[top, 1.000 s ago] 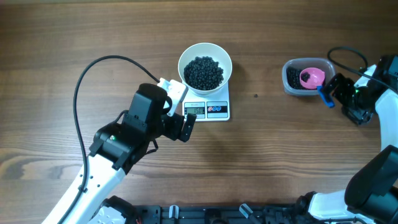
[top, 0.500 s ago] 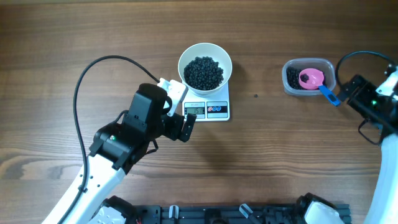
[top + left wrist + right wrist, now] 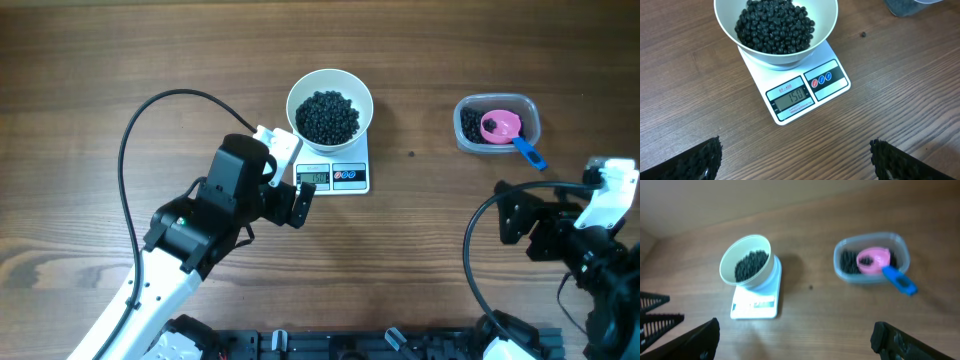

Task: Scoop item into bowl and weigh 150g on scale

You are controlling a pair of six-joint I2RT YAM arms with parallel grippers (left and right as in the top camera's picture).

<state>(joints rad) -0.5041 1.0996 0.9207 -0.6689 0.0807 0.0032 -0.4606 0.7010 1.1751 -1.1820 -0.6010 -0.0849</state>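
Overhead, a brown wooden tabletop (image 3: 120,50) carries the weighing set-up in the middle and the supply tub on the far right. A round white bowl (image 3: 330,78) sits squarely on the platform of a small white scale (image 3: 330,186), so whatever goes in is weighed directly. The bowl holds a heap of tiny black beans (image 3: 328,117), roughly half filling it. The left wrist view shows the scale's grey display (image 3: 791,96) reading 150, with three small buttons (image 3: 821,79) beside it. That matches the target, so the weighing looks finished.

The left pincer (image 3: 797,165) is wide open and holds nothing. It hovers just near and left of the scale, its fingers spread either side of the view and touching neither scale nor bowl. Keeping clear likely stops any extra pressure from changing the reading.

On the far right is a clear plastic tub (image 3: 497,98) with some beans left along its left side. A pink scoop (image 3: 501,124) rests inside it, its blue handle (image 3: 529,153) sticking out over the near right rim, easy to reach.

The right pincer (image 3: 797,342) is also wide open and empty. It is near the right edge of the tabletop, well apart from the tub.
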